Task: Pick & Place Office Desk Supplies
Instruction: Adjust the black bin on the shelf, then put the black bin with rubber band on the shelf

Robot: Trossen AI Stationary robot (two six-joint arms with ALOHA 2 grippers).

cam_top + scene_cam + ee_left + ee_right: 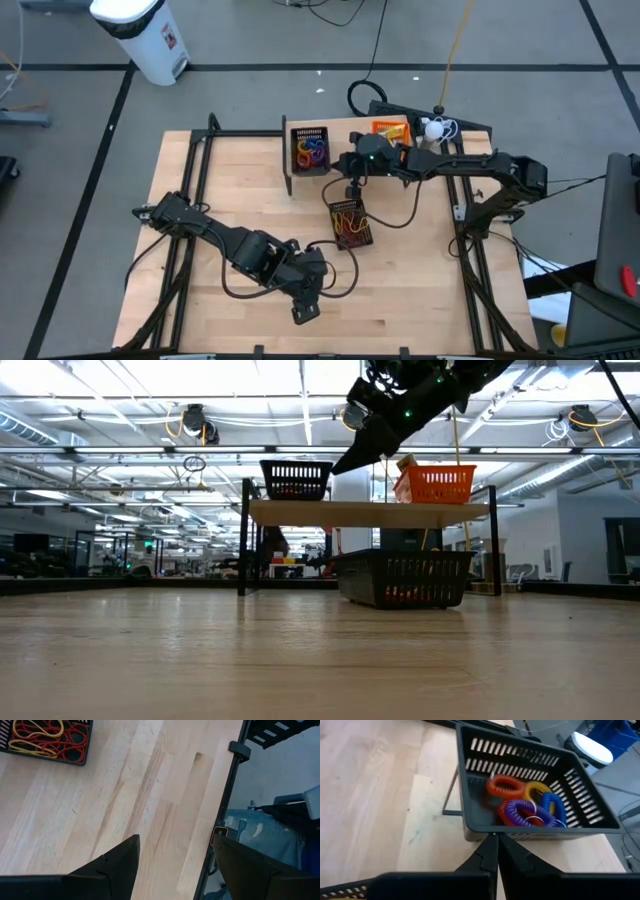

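Just ahead of the empty, closed right gripper (495, 840), coiled rings (525, 802) are seen in a black basket (485, 822), while the left gripper (175, 865) is held open.

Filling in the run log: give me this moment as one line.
left gripper: open, empty, near table front | right gripper: shut, empty, raised beside shelf basket | coil rings in shelf basket | rubber bands in table basket

White trash bin (143, 35) on the floor at 11 o'clock off the table (240, 190). Black cable (372, 60) loops on the floor at 12 o'clock.
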